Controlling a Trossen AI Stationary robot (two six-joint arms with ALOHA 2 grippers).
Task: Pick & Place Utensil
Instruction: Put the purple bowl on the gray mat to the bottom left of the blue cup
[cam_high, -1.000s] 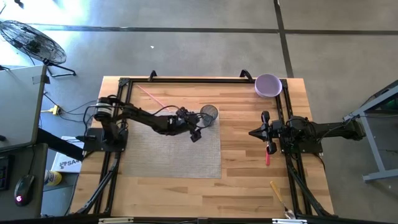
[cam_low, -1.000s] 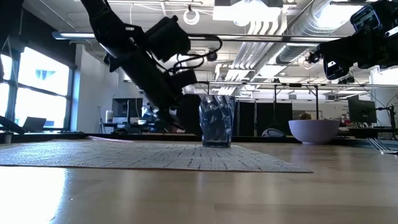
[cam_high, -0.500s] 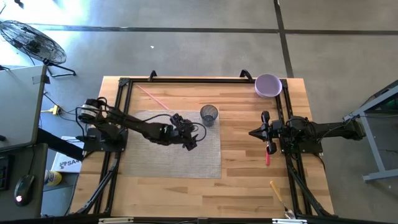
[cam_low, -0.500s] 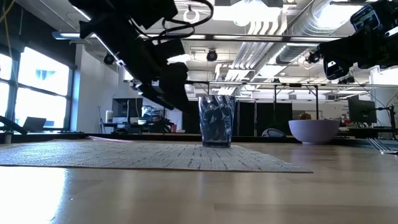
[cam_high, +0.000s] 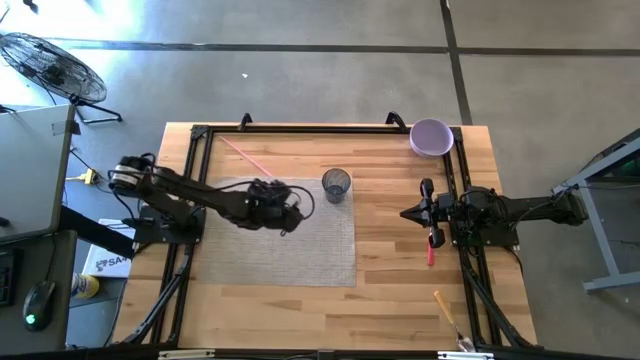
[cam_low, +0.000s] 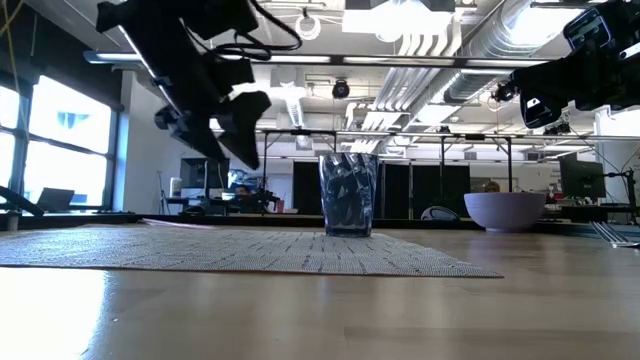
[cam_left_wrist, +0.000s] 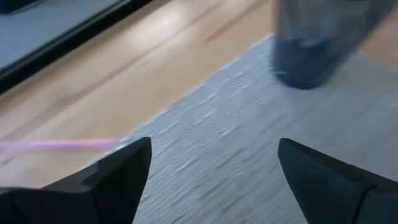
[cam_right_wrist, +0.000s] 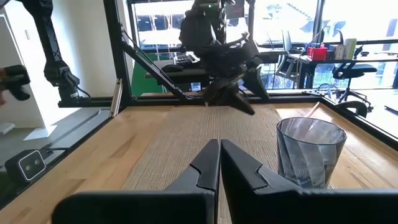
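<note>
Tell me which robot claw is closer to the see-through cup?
The left claw is closer. It hovers over the grey mat some way left of the mesh cup. The right claw waits farther off, by the table's right side, past bare wood.

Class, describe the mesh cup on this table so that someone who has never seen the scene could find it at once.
Start at the wooden table and find the grey woven mat lying on its left-centre. The mesh cup stands upright at the mat's far right corner, beyond the open left gripper. It is dark, see-through and straight-sided, unlike the squat, solid lilac bowl near the table's far right corner.
</note>
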